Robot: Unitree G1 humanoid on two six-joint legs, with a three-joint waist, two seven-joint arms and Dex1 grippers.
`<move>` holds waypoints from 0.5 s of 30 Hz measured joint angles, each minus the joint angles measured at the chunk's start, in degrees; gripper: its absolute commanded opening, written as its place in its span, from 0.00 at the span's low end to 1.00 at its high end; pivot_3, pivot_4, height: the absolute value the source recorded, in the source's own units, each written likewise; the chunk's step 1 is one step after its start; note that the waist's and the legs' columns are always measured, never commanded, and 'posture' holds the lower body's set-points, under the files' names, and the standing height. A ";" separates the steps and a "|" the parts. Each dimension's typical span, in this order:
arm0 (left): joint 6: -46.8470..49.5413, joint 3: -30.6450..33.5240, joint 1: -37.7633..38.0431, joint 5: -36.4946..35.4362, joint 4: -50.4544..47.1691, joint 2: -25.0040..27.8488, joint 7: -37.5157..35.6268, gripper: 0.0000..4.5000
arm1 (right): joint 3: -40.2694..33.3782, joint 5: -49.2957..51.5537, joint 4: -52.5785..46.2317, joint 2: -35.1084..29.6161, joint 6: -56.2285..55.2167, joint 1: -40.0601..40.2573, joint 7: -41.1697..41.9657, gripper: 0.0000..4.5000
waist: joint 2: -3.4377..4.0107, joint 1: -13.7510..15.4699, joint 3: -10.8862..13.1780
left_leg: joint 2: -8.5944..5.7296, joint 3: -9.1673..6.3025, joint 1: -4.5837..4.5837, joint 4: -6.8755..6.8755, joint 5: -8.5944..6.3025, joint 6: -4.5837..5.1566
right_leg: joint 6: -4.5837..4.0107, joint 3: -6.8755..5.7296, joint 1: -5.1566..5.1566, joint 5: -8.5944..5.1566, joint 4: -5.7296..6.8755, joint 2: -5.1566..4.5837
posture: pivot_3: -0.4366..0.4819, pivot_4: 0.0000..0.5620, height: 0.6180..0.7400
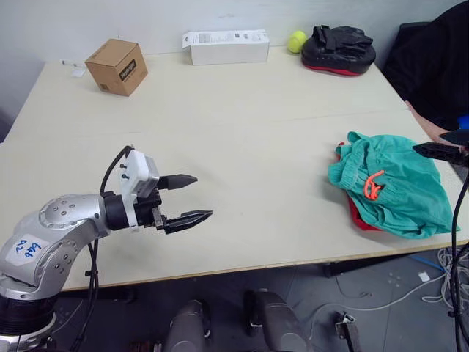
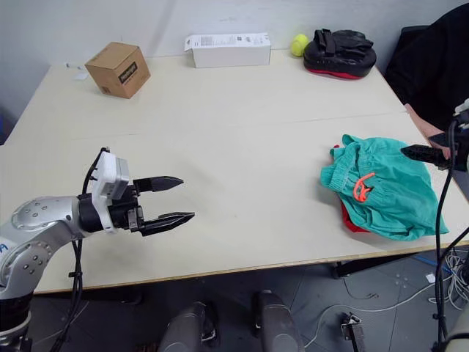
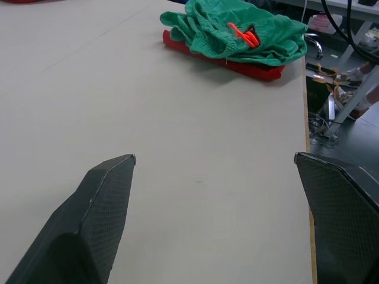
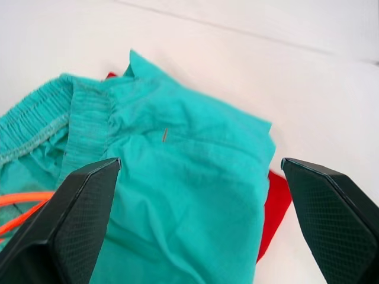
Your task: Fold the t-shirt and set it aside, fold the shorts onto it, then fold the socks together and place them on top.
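Note:
The teal shorts point(image 1: 396, 187) lie bunched near the table's right front corner, with an orange drawstring showing on top. They rest on the red t-shirt point(image 1: 359, 218), of which only a thin edge sticks out beneath. My right gripper point(image 1: 434, 144) hovers open just above the far right side of the shorts point(image 4: 177, 154), holding nothing. My left gripper point(image 1: 199, 196) is open and empty over the bare table at the front left, well away from the clothes and pointing toward them. The socks are out of view.
Along the table's far edge stand a cardboard box point(image 1: 116, 67), a white box point(image 1: 226, 47), a yellow-green ball point(image 1: 297, 41) and a black and red pad point(image 1: 338, 48). A person in dark clothes sits at the right, one hand point(image 1: 431, 130) near my right gripper.

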 measured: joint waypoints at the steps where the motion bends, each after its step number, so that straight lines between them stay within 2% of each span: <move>1: -0.12 0.00 0.00 0.40 0.48 0.00 0.02 1.00 | -0.66 1.08 -1.02 0.53 0.07 -0.31 1.14 0.99 | 0.00 -0.15 0.00 | 0.00 0.00 0.03 0.00 0.00 0.00 | 0.00 0.03 0.03 0.00 0.00 0.01 | 0.48 0.27 1.00; 3: -0.17 0.01 0.01 0.71 0.58 0.00 0.08 1.00 | -1.82 3.28 -5.08 2.27 1.37 -0.56 4.06 0.99 | 0.00 -0.43 0.00 | 0.03 0.01 0.16 -0.03 0.00 0.01 | 0.01 0.07 0.15 0.01 0.00 0.05 | 0.48 0.27 1.00; 4: -0.20 0.12 0.14 0.88 0.56 0.00 0.27 1.00 | -2.33 5.61 -10.43 3.59 3.92 0.53 6.26 0.99 | 0.00 -0.62 0.00 | 0.06 0.00 0.22 -0.07 0.00 0.01 | 0.01 0.08 0.21 0.00 0.00 0.06 | 0.48 0.27 1.00; 7: -0.30 0.82 1.27 1.86 0.26 0.03 1.19 1.00 | -2.46 15.63 -33.44 10.23 13.78 6.42 11.06 0.99 | 0.00 -1.24 0.00 | 0.13 -0.14 0.40 -0.32 0.08 -0.13 | 0.02 0.10 0.32 0.01 0.05 0.15 | 0.48 0.27 1.00; 10: -0.48 4.32 6.99 3.50 -0.42 0.48 2.86 1.00 | -1.71 26.22 -56.42 16.34 24.22 14.03 10.79 0.99 | 0.00 -0.97 0.00 | 0.15 -0.31 0.37 -0.50 0.05 -0.27 | -0.10 -0.04 0.19 -0.07 0.21 0.16 | 0.48 0.27 1.00; 15: -0.84 11.38 18.11 6.99 -4.55 0.59 5.65 1.00 | 0.47 35.93 -77.26 22.28 31.24 18.62 6.45 0.99 | -0.05 -0.23 -0.02 | 0.17 -0.31 0.03 -0.47 -0.12 -0.19 | -0.14 -0.07 -0.10 -0.13 0.09 0.11 | 0.48 0.27 1.00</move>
